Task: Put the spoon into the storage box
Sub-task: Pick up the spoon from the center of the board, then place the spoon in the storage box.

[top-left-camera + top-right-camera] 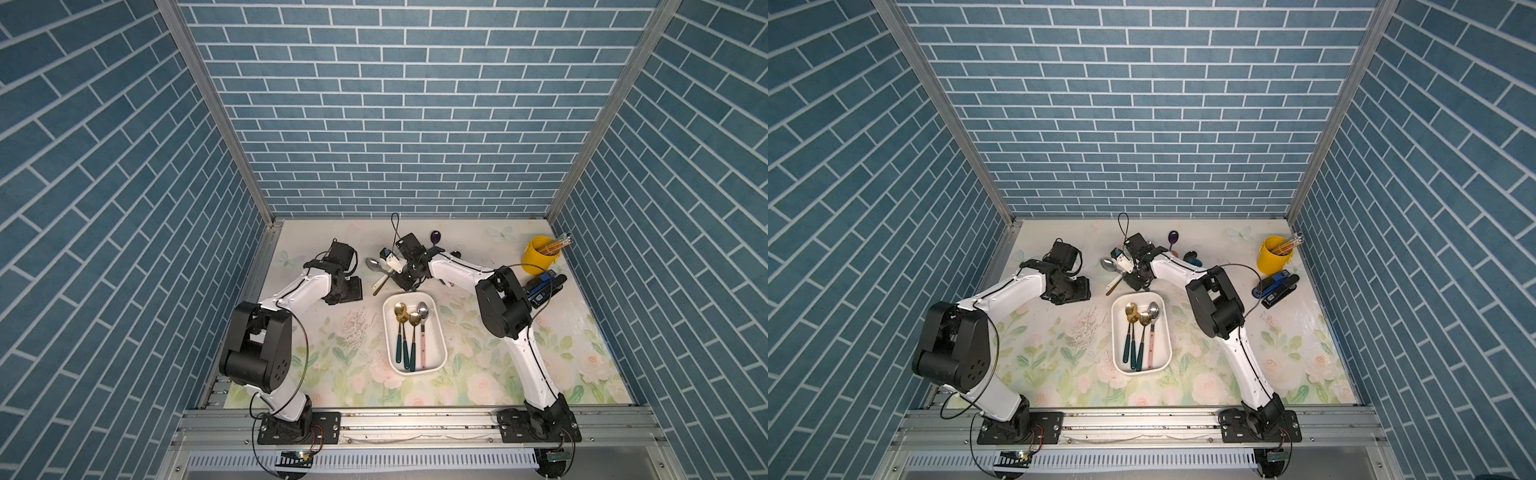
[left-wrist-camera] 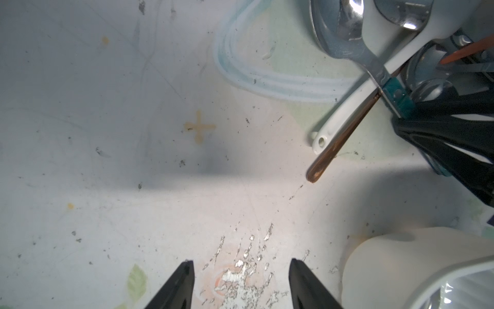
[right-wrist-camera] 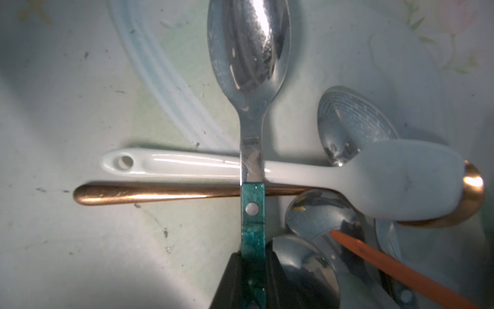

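Shows the spoon (image 3: 248, 67), a steel bowl on a teal handle, lying near the far edge of the tabletop (image 1: 478, 365), crossed over a white ceramic spoon (image 3: 187, 163) and a copper-coloured spoon (image 3: 149, 194). Shows the right gripper (image 3: 252, 283) closed against the teal handle from both sides. Places the storage box (image 1: 387, 332) at mid-tabletop, close by, with four spoons inside. Shows the left gripper (image 2: 240, 263) part open and empty over bare surface. Step judged: grasp, spoon apparently not yet raised. Calls next for a straight lift clear of the two beneath, then a lengthwise lowering into the box.
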Motion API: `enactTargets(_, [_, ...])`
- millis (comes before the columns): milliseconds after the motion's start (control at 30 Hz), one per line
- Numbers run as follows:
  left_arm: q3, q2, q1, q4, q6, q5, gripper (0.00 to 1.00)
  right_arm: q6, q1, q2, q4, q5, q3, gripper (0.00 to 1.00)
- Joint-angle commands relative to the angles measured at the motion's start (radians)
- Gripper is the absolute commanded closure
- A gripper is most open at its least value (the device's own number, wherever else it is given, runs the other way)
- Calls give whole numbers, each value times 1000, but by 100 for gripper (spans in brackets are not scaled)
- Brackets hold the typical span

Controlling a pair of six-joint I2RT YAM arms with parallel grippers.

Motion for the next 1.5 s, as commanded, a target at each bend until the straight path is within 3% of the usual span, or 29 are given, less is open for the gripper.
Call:
enactTargets(0, [-21, -26, 9, -2, -1, 10, 38, 31, 8, 4, -7, 1, 6, 87])
enactTargets(367, [-38, -46, 9, 22, -3, 22, 38, 177, 4, -98, 98, 18, 28, 90])
enactTargets(667, [-71, -68, 9, 60, -21, 34, 38, 274, -13, -156, 61, 35, 48, 92])
enactTargets(867, [-90, -75, 9, 84, -31, 41, 38, 362, -14, -254, -61, 66, 50, 92])
enactTargets(1133, [-101, -57, 9, 124, -55, 58, 38, 537, 1, -478, -103, 78, -198, 92])
enactTargets(1467, [-145, -102, 9, 253, -98, 109, 37, 751, 105, -708, -132, 130, -543, 91])
